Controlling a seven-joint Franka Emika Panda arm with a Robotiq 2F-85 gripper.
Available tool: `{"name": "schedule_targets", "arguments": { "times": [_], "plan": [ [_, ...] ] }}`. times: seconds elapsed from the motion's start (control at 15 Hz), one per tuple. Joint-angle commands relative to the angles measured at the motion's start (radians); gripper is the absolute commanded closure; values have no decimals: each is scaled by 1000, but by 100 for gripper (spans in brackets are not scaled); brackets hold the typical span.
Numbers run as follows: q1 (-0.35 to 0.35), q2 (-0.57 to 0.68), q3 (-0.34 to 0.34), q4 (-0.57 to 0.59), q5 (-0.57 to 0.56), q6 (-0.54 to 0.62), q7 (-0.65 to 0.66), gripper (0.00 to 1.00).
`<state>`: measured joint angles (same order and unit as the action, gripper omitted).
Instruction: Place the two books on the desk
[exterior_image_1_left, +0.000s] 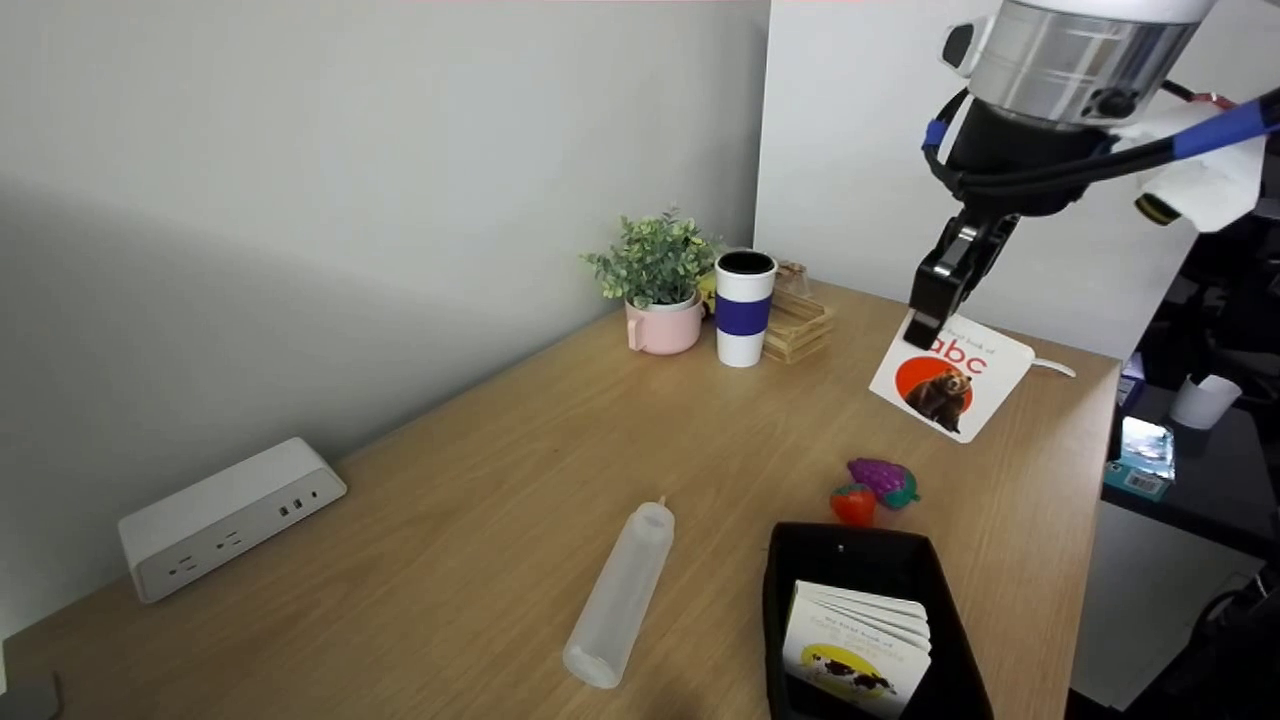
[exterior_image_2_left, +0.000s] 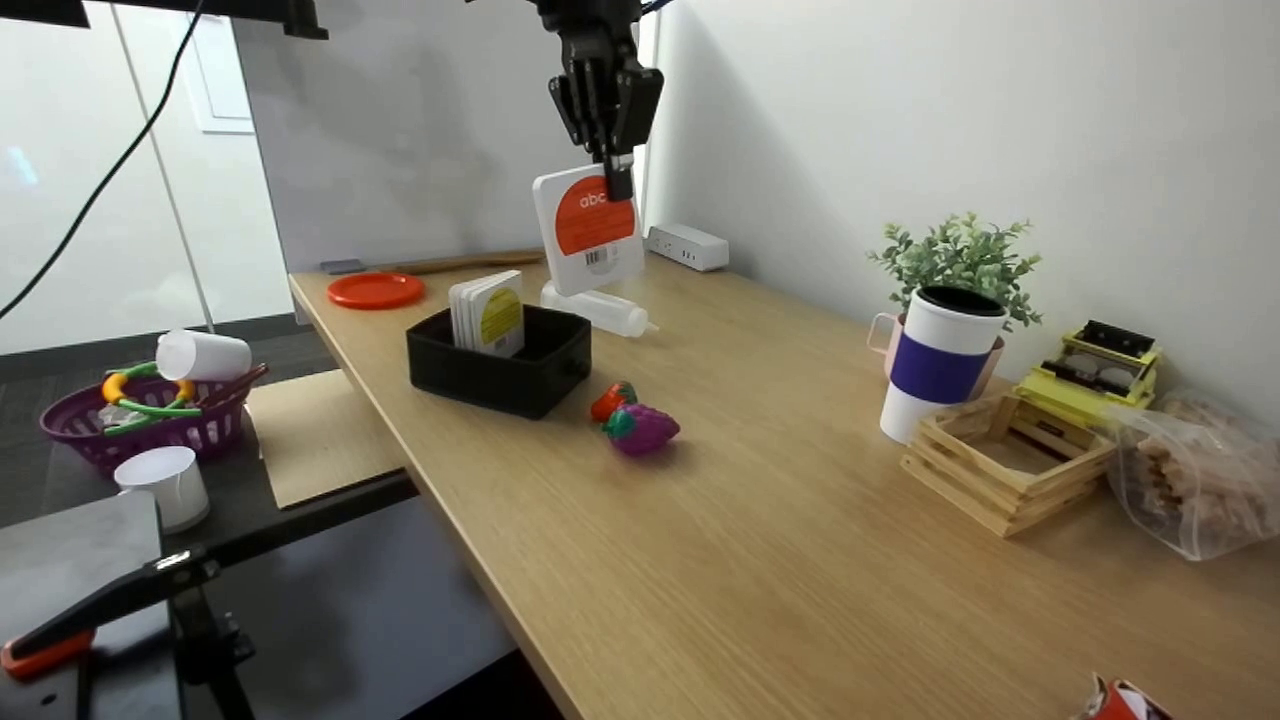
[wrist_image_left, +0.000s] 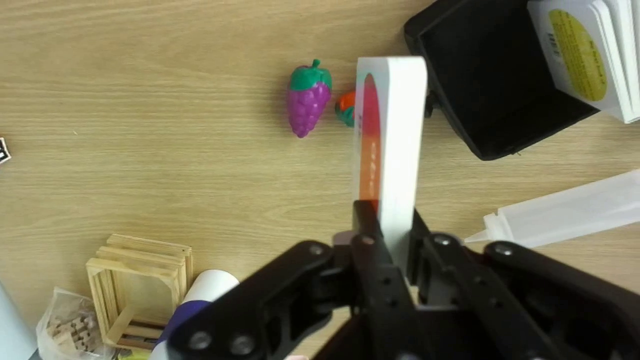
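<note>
Silver cuff (exterior_image_1_left: 1075, 68), blue-wrapped black cables (exterior_image_1_left: 1140, 158), black jaws

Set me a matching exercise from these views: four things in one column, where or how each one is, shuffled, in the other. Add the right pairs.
Things
1. abc book
2. cow-cover book
3. squeeze bottle
4. tumbler

Places
A. lying on its side on the desk
B. upright beside the wooden crate
C. held in the air by the gripper
D. inside the black tray

Right pairs: 1-C; 2-D; 3-A; 4-B
</note>
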<state>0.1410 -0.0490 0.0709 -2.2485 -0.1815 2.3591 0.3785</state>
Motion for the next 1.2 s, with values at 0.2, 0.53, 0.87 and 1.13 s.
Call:
{"name": "schedule_targets", "arguments": {
  "times": [0.2, 0.53, 0.87, 1.13],
  "plan": [
    [-21, 20, 21, 11, -55, -12, 49, 96],
    [-44, 30, 1, 8, -176, -57, 117, 96],
    [-94, 18, -43, -30, -197, -43, 115, 96],
    [-132, 4, -87, -87, 6, 94, 3, 96]
  ]
}}
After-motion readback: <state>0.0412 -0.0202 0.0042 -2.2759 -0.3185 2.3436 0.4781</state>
